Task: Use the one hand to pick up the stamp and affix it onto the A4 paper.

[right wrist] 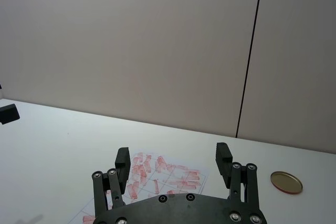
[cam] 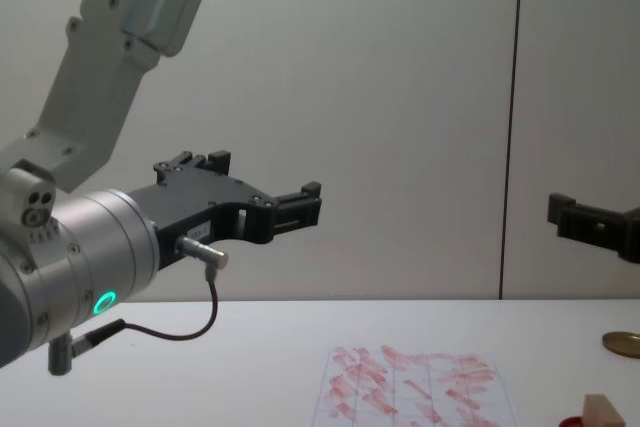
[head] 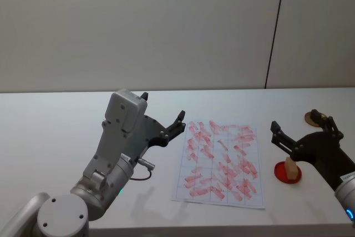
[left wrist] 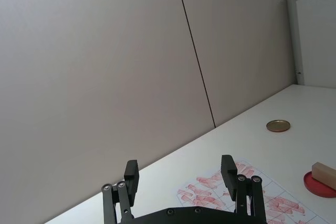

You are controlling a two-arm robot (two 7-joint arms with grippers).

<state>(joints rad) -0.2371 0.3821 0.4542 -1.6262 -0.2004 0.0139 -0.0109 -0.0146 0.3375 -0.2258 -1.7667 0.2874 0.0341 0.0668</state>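
The stamp (head: pixel 290 166), a small pale wooden block, stands on a flat red disc (head: pixel 287 175) on the white table (head: pixel 55 126), just beside the right edge of the A4 paper (head: pixel 222 162). The sheet lies flat near the table's front edge, and its faint grid is crowded with smeared red-pink marks. In the left wrist view the stamp (left wrist: pixel 324 174) sits tilted on the red disc (left wrist: pixel 317 186), with the paper (left wrist: pixel 247 192) beside it. Behind the stamp, nearer the wall, lies a brass-coloured disc (head: pixel 310 117), well apart from the paper (the chest view catches it low at the right edge (cam: pixel 625 343)). The right gripper (head: pixel 294 119) hangs in the air over the right part of the table, near the stamp and touching nothing. Its fingers are spread wide and hold nothing, and its own wrist view (right wrist: pixel 172 155) looks between them to the paper (right wrist: pixel 163 177) and the brass-coloured disc (right wrist: pixel 286 182). The left gripper (head: pixel 163 105) is raised above the table to the left of the paper, on a silver wrist with a green ring light. It is likewise spread apart and empty, and the chest view shows it high above the tabletop (cam: pixel 262 177).
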